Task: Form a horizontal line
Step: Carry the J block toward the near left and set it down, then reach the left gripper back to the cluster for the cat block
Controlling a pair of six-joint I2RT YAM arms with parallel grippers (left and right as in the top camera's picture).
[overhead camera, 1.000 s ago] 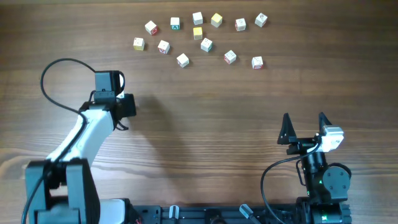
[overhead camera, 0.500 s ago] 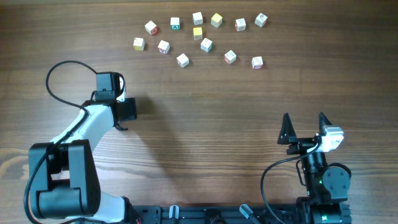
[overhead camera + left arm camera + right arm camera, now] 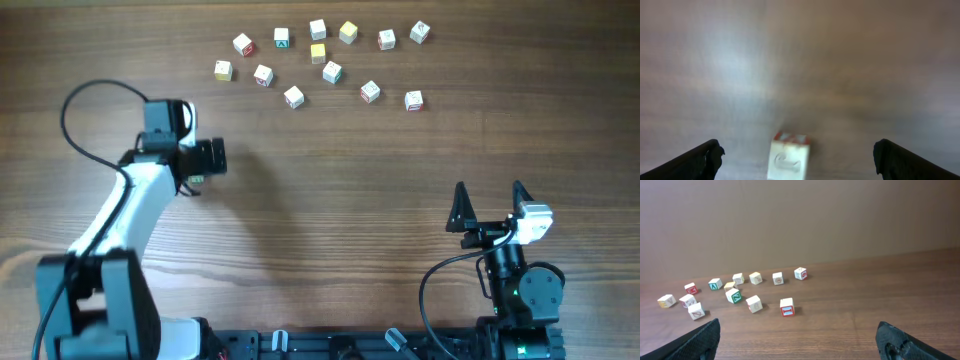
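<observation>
Two arms. Left end effector (image 3: 205,158) reached forward, wide, a cube (image 3: 788,155) on the table below its empty fingers; right end effector (image 3: 490,208) tucked back, wide.

This looked like a robotics lab bench set up for manipulation trials. A bare wood-grain tabletop (image 3: 400,190) carried nothing but test pieces: a loose scatter of small lettered cubes (image 3: 332,71) at its far side. Two small robot arms were mounted at the near edge, a white-shelled left arm (image 3: 125,215) and a dark right arm (image 3: 515,285), both fixed to a black base rail (image 3: 330,345). An exposed black cable (image 3: 72,105) looped freely above the left arm, and another curled beside the right arm's base. In the right wrist view, a plain tan wall (image 3: 800,215) rose directly behind the tabletop's far edge.
</observation>
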